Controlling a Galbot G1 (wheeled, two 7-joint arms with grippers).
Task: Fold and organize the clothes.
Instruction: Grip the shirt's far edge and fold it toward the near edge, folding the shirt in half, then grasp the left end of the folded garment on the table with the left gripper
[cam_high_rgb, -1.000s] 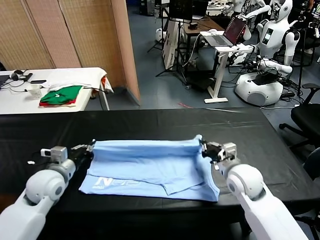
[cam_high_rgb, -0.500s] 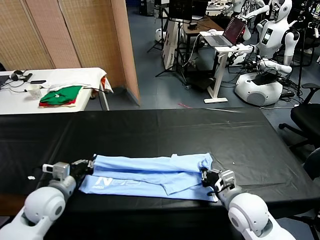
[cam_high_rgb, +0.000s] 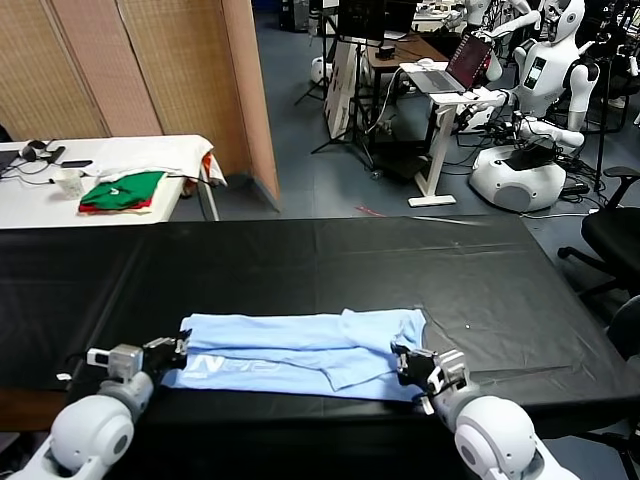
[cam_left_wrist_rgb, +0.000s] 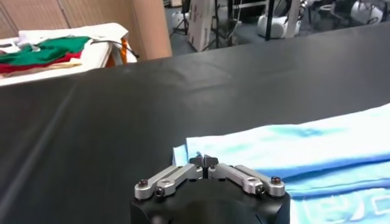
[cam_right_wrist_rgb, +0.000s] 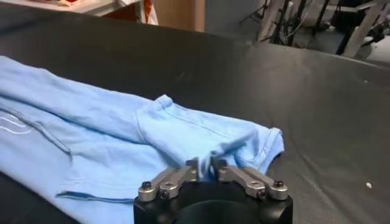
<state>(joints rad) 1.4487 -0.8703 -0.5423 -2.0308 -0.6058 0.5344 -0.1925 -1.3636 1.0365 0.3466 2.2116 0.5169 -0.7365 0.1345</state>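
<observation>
On the black table (cam_high_rgb: 300, 250), near its front edge, the T-shirt (cam_high_rgb: 300, 350) is lying folded lengthwise; the left gripper (cam_high_rgb: 170, 350) and right gripper (cam_high_rgb: 408, 364) are flanking its ends, likely releasing—jaw state unclear.

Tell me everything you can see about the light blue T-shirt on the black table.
The light blue T-shirt is thin, soft fabric, folded lengthwise into a long flat band near the black table's front edge, with faint white lettering near its left end and a sleeve bunched at its right. The left gripper and right gripper sit at its ends.
</observation>
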